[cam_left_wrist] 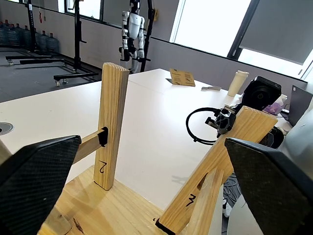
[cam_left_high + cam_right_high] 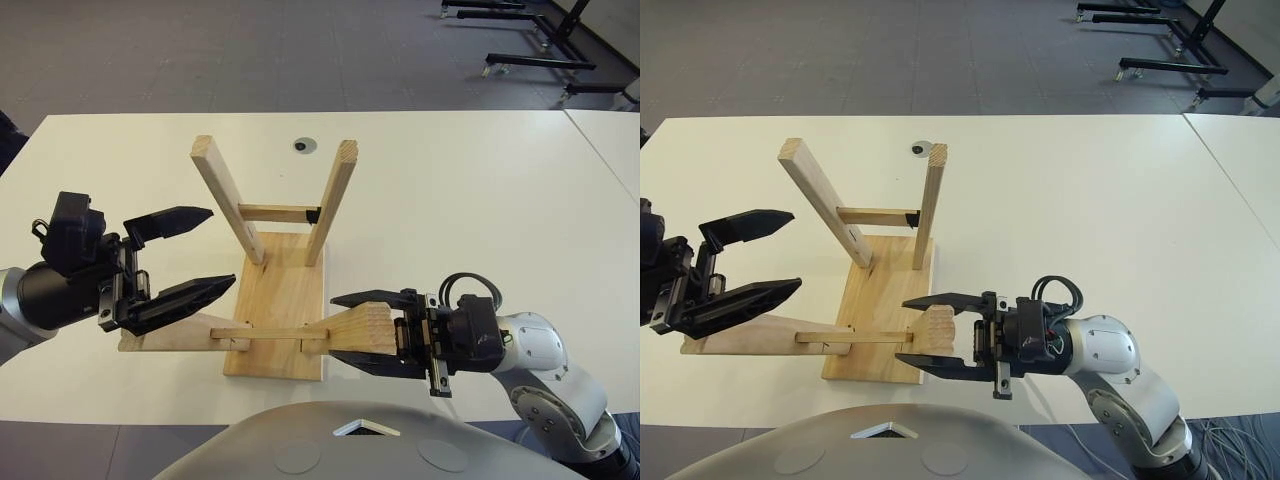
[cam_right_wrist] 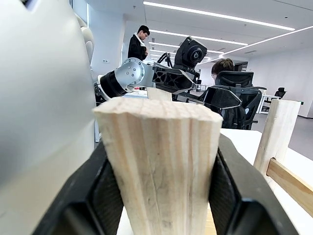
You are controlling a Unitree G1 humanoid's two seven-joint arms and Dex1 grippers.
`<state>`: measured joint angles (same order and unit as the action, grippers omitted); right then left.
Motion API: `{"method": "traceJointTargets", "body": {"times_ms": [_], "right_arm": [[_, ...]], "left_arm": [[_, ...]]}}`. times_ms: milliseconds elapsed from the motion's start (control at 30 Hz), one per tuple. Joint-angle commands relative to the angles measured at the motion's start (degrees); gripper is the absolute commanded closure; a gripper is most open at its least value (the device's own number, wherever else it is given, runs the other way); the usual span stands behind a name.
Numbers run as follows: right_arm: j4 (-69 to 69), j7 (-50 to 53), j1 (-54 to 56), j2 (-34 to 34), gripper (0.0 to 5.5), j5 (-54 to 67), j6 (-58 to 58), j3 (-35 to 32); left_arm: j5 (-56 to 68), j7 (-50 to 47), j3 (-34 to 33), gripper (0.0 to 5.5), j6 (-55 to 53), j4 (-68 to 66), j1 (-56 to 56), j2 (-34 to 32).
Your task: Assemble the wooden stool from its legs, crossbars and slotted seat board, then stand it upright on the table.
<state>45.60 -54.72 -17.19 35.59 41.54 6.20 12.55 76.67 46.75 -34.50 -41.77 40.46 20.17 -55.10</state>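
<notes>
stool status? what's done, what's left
Done: two far legs stand on the seat board, joined by the far crossbar. In hand: the right gripper is shut on the near right leg; that pair, with the near crossbar, tilts at the board's near edge. The left gripper hangs open by the near left leg. Left: seat that pair, flip the stool upright.

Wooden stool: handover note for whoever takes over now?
Left gripper: open, over the near left pale wooden leg, well above the white table.
Right gripper: shut on the near right pale wooden leg.
Slotted wooden seat board lies flat; two far legs stand in it, joined by a thin crossbar.
Done: far pair. Left: near legs, joined by a second crossbar, look unseated; seat them, then stand the stool upright.
</notes>
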Motion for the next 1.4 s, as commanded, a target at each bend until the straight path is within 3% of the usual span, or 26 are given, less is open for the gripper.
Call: {"method": "traceJointTargets", "body": {"times_ms": [33,500,833,1067,1233,1400], "right_arm": [[0.3,-0.1,-0.3,0.6,3.46,-0.2,2.2,1.6],[0.3,2.8,2.7,0.8,3.46,-2.7,4.1,2.3],[-0.6,0.5,0.0,0.5,3.46,-7.3,-2.9,1.7],[-1.5,2.8,-0.4,-0.2,3.46,-7.1,-1.7,2.4],[-1.5,3.2,-0.8,0.2,3.46,-6.7,-1.7,1.6],[-2.1,2.4,-0.1,0.7,3.46,-5.9,-1.5,0.9]], "left_arm": [[-1.2,-1.0,1.0,0.1,-2.1,1.1,0.1,-1.2],[-1.8,-2.2,0.8,0.1,-2.1,1.8,1.1,1.3],[-1.0,-1.1,-1.4,0.1,-1.8,-1.0,-0.3,1.4],[5.5,1.4,-12.1,0.1,-4.2,-14.0,-8.3,-4.3],[-0.3,10.8,-17.5,0.1,-9.4,-15.5,1.0,-4.3],[-6.6,16.5,-17.6,0.1,-9.4,-11.7,9.2,-1.3]]}}
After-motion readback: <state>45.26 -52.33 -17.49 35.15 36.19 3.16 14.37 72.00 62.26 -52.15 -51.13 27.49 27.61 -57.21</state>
